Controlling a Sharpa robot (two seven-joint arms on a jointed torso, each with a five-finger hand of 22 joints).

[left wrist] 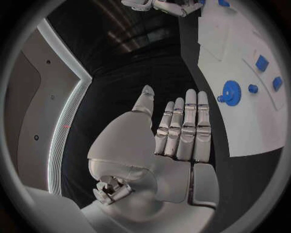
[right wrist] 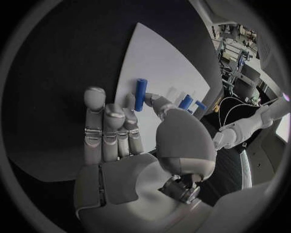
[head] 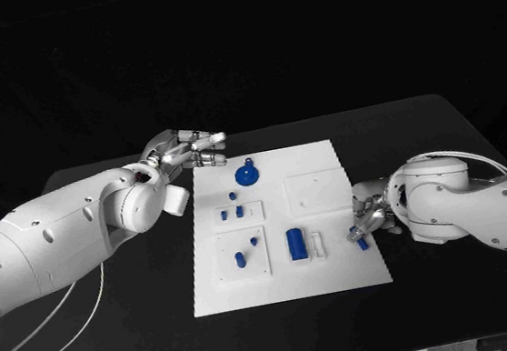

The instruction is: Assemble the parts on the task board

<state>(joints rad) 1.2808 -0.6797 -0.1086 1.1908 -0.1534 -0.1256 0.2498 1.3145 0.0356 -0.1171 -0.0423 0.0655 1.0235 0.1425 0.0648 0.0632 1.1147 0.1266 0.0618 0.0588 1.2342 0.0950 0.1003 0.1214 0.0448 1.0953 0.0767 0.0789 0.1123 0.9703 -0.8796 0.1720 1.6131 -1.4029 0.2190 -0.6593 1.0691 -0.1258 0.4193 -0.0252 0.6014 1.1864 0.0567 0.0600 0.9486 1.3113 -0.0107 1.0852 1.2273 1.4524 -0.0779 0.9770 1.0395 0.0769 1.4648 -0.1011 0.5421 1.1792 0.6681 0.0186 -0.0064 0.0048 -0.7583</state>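
My black counter (head: 124, 346) carries the white board (head: 283, 226) at its middle, lying flat between my two arms. My left robot hand (head: 189, 150) hangs over the board's far left corner, fingers straight, side by side and holding nothing; the wrist view confirms the bare palm. My right robot hand (head: 370, 219) sits at the board's right edge, largely hidden behind my own wrist from above; the right wrist view shows a blue peg (right wrist: 140, 94) at its fingertips, apparently pinched between thumb and finger, though the contact itself is hard to make out. On the board, a blue gear (head: 247, 175) lies near the far edge, a blue cylinder (head: 298, 242) lies near the middle right, and small blue pieces (head: 236, 212) sit along the left side, too small to tell apart.
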